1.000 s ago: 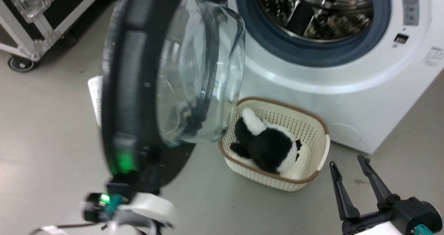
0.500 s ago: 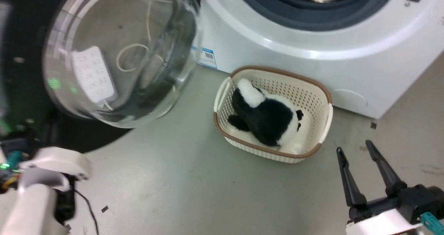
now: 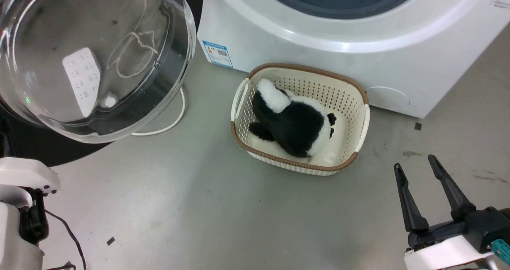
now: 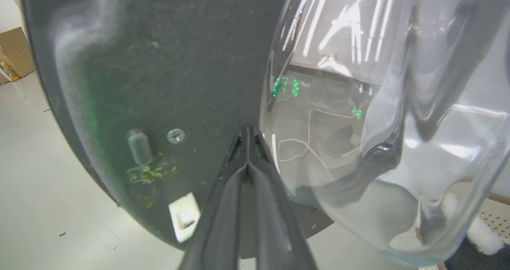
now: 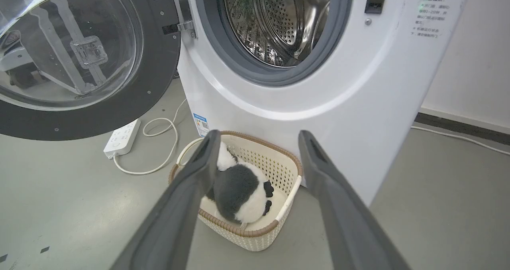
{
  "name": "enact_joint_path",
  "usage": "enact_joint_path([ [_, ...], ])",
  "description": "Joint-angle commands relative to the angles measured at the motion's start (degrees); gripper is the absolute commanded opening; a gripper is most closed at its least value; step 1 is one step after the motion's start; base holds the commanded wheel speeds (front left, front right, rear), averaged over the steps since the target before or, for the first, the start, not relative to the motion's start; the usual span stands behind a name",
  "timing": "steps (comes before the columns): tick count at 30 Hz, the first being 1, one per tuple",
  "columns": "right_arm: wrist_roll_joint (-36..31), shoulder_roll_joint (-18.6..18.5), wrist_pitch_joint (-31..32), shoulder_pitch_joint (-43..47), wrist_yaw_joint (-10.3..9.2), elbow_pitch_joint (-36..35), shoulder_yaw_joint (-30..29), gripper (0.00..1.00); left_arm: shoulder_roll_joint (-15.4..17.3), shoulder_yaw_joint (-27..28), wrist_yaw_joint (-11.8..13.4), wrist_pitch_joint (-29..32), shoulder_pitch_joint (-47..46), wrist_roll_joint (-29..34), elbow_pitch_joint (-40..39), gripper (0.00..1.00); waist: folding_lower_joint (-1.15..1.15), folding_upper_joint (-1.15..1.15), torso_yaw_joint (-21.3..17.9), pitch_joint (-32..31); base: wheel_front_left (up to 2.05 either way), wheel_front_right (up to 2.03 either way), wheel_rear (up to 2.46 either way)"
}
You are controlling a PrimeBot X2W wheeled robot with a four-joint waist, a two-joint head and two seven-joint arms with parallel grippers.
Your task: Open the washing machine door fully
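The washing machine door (image 3: 91, 58) stands swung wide to the left of the white washing machine (image 3: 318, 34), its clear glass bowl bulging toward me. In the right wrist view the door (image 5: 151, 82) hangs from a metal hinge (image 5: 177, 10) beside the steel drum (image 5: 279, 18). My left gripper (image 4: 248, 132) is shut, its tips at the door's black inner face (image 4: 159, 70) beside the glass (image 4: 378, 122); I cannot tell whether they touch. My right gripper (image 3: 414, 162) is open and empty, low on the right over the floor.
A cream basket (image 3: 358, 98) holding a black and white plush toy (image 3: 291, 122) sits on the floor before the machine. A white power strip (image 5: 121, 136) and its cable (image 3: 175, 118) lie under the door. My left forearm (image 3: 20, 190) is at lower left.
The head camera has shifted down and right. The door has swung further from the machine, from edge-on to bowl facing me. The left arm went left with it. The right gripper stays open.
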Motion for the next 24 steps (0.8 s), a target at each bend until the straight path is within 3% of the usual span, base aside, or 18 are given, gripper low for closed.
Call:
enact_joint_path([
  [1,-0.1,0.15,-0.25,-0.51,0.05,-0.04,-0.11,1.0,0.37,0.22,-0.28,-0.61,-0.27,0.19,0.01,0.0,-0.01,0.0,-0.11,-0.39,0.0,0.0,0.0],
  [6,0.29,0.54,-0.25,-0.72,0.05,0.33,-0.54,1.0,-1.0,-0.24,-1.2,-0.71,1.9,2.7,-4.43,0.0,-0.01,0.0,-0.72,-3.14,0.0,0.0,0.0],
  [12,0.35,1.35,-0.25,-0.61,0.05,-0.09,-2.45,1.0,-5.06,-1.49,-1.33,-0.73,6.84,6.83,-16.03,0.0,-0.01,0.0,-2.62,-8.15,0.0,0.0,0.0],
  [18,0.01,2.24,-0.25,0.19,0.05,0.08,-3.95,1.0,-11.63,-5.0,-1.43,-0.74,13.96,9.84,-26.01,0.0,-0.01,0.0,-6.82,-13.47,0.0,0.0,0.0],
  [23,-0.61,2.65,-0.25,1.29,0.05,0.31,-3.53,1.0,-15.44,-8.06,-1.98,-0.74,18.84,11.31,-27.86,0.0,-0.01,0.0,-11.04,-16.75,0.0,0.0,0.0],
  [24,-0.77,2.85,-0.25,2.06,0.05,0.5,-3.11,1.0,-16.85,-9.15,-2.29,-0.74,21.04,12.03,-27.36,0.0,-0.01,0.0,-13.35,-18.0,0.0,0.0,0.0],
])
